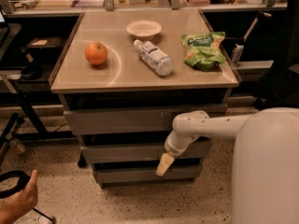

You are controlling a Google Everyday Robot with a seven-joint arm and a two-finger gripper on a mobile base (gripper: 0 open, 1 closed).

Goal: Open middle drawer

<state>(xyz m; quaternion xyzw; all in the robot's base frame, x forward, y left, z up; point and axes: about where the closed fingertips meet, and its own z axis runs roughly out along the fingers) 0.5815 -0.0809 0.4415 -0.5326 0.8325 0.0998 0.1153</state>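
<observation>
One slip likely: could slide off the smooth middle drawer [126, 152] or pull the bottom drawer [126, 175] under it instead, with gripper [164, 164] at that middle drawer's lower edge, open or closed cannot tell.

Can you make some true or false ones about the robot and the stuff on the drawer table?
1. The bottle stands upright. False: it lies on its side on the tabletop.
2. The gripper hangs below the tabletop, close to the middle drawer. True.
3. The orange fruit sits inside the bowl. False: it sits on the tabletop, apart from the bowl.
4. The green bag lies on the tabletop. True.
5. The middle drawer is pulled far out. False: none of its inside shows.
</observation>
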